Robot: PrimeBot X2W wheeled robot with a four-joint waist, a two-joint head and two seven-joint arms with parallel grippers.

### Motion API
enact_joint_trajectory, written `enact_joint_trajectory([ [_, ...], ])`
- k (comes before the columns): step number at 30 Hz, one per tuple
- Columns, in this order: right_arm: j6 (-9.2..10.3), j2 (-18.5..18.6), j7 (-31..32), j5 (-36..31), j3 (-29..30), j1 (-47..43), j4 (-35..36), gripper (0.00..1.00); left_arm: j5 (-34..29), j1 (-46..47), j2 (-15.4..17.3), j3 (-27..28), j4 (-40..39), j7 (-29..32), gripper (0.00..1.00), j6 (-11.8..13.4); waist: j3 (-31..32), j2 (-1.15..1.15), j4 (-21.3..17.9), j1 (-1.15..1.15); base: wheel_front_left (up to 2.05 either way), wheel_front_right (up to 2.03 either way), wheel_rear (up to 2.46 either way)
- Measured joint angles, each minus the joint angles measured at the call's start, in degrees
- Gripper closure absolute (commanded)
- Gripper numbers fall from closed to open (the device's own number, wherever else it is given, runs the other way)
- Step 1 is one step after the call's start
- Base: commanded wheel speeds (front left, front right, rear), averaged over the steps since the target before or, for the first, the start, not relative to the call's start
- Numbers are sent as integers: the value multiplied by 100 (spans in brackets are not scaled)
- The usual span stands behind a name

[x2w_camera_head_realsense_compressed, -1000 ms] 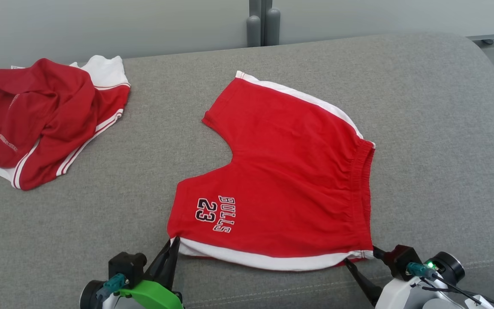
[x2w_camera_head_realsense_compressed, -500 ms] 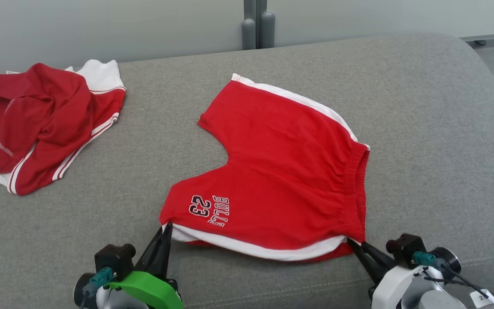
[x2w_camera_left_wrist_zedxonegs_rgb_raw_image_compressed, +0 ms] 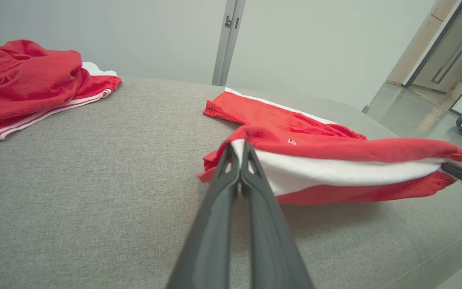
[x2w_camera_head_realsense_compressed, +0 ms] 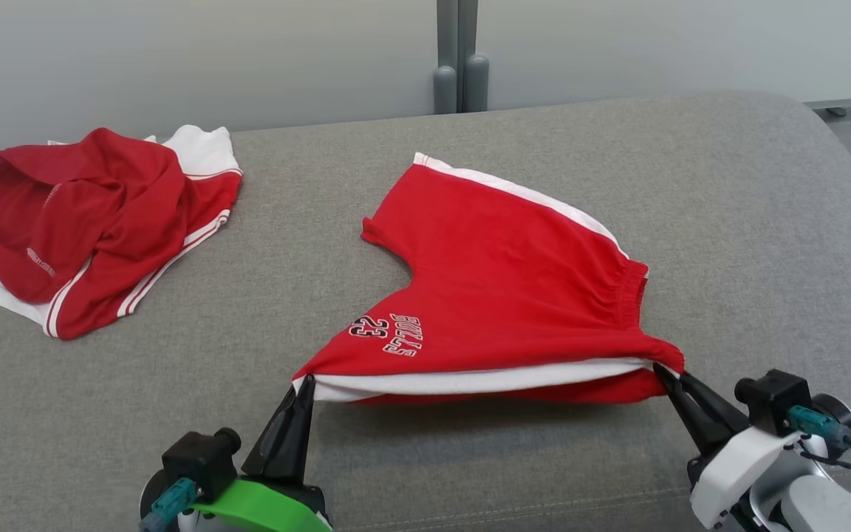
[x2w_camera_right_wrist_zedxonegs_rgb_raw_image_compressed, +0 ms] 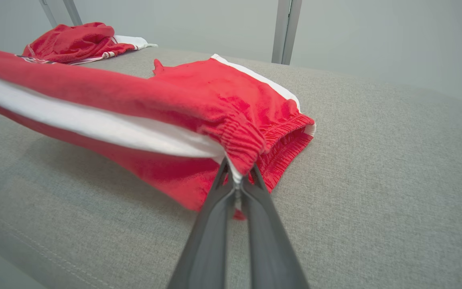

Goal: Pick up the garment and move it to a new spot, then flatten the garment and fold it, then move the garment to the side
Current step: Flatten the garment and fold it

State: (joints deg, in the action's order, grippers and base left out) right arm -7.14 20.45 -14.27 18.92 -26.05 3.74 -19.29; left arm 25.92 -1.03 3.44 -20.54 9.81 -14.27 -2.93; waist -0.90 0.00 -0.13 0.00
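red shorts (x2w_camera_head_realsense_compressed: 514,295), soft light jersey, on the grey couch (x2w_camera_head_realsense_compressed: 750,222): near white-striped edge lifted taut, left gripper (x2w_camera_head_realsense_compressed: 306,384) clamped on the hem corner, right gripper (x2w_camera_head_realsense_compressed: 663,369) clamped on the waistband corner; likely sags mid-span, best held by corners.

A crumpled red-and-white garment pile (x2w_camera_head_realsense_compressed: 93,222) lies at the far left corner of the grey upholstered cushion (x2w_camera_head_realsense_compressed: 750,222). Beyond its far edge, 2 rounded grey stubs (x2w_camera_head_realsense_compressed: 476,81) stand against a pale wall (x2w_camera_head_realsense_compressed: 174,59).
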Motion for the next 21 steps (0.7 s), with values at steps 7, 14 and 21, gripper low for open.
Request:
enact_joint_trajectory([
  [7,0,266,0,92,-114,-518,202,100,-177,-313,12,2,-722,-10,100,86,85,0,165,0,0,0,0],
  [14,0,413,0,252,-57,-541,474,100,-255,-578,127,-83,-1139,-14,100,94,21,0,72,0,0,0,0],
  [21,0,332,82,743,-452,-301,452,100,-249,-321,204,-127,-999,119,100,21,-136,0,-50,0,0,0,0],
])
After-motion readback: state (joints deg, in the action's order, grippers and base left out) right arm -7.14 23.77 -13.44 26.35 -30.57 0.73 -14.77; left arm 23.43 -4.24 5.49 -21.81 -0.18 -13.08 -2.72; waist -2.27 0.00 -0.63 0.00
